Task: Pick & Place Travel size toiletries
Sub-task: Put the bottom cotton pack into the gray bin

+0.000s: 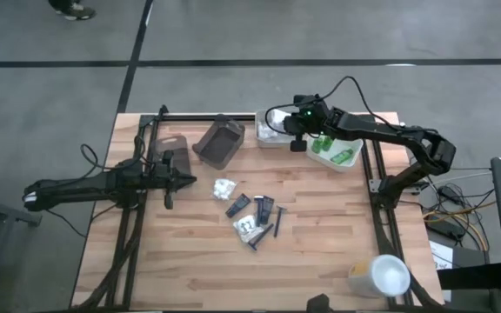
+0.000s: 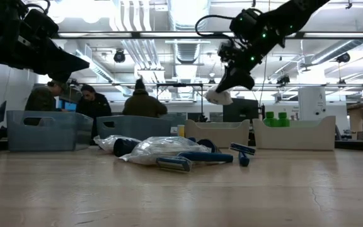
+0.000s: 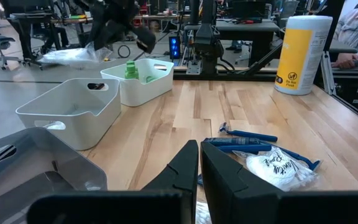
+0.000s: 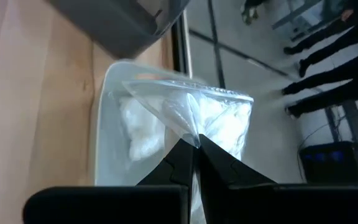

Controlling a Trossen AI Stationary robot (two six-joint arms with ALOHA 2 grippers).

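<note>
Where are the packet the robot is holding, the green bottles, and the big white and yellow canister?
clear packet [image 4: 185, 118], right wrist view, its crinkly middle.
green bottles [image 2: 276, 118], low view, their caps.
white and yellow canister [image 3: 301, 53], left wrist view, its label.

We see the right gripper with both fingers pinched together on the edge of a clear packet holding white stuff. The packet hangs over a white tray with more white packets inside. A grey tray sits just beyond on the wood table. People's legs show on the floor past the table.
</note>
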